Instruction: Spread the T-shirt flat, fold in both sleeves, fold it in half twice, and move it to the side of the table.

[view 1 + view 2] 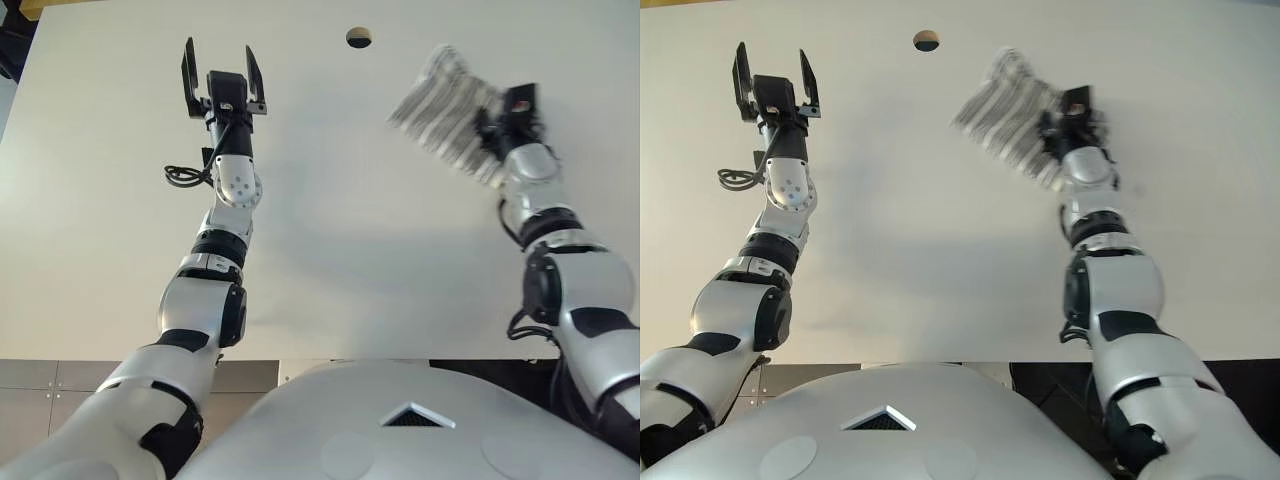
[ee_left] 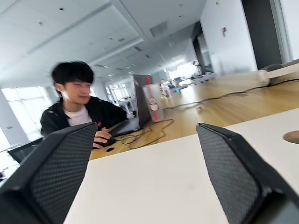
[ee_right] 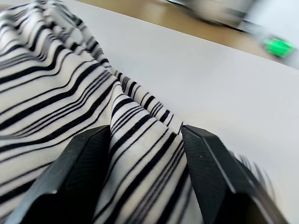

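Pinching the bunched striped T-shirt (image 1: 445, 105) over the white table (image 1: 350, 230), the right claw (image 3: 145, 140); the left claw (image 1: 219, 52) spread wide.

T-shirt (image 3: 56, 93) white with black stripes (uneven widths); table (image 1: 350, 250) white.

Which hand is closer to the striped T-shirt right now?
Right. The right hand grips the T-shirt; the left hand hangs open over the bare table, well off to its left.
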Motion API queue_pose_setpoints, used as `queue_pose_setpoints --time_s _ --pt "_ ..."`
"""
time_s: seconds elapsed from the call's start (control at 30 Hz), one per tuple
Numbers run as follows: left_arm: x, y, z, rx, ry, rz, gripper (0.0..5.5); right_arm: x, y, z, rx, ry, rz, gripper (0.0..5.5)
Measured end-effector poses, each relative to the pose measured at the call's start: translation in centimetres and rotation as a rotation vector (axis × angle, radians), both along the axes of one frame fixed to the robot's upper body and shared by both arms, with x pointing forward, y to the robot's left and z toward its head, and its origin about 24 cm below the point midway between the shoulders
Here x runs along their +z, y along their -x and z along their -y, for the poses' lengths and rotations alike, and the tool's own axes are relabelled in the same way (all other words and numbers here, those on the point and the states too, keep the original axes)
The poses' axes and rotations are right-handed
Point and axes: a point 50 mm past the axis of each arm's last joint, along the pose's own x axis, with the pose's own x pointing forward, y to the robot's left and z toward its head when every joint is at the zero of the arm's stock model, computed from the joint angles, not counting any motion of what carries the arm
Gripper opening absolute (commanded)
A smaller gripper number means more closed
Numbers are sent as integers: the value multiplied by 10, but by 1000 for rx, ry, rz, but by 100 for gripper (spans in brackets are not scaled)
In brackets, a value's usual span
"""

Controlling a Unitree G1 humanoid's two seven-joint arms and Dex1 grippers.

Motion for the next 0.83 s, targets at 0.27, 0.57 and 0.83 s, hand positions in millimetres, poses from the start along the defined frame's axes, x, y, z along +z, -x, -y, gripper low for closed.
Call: queue_pose_setpoints --time_s 0.27,0.57,0.83 --pt "15 36 24 -102 209 199 395 -8 88 109 -652 -36 174 275" --pt "18 41 35 -191 277 181 395 74 52 68 -438 150 719 275" --pt "63 4 90 -348 284 256 395 127 -7 -124 259 199 943 275"
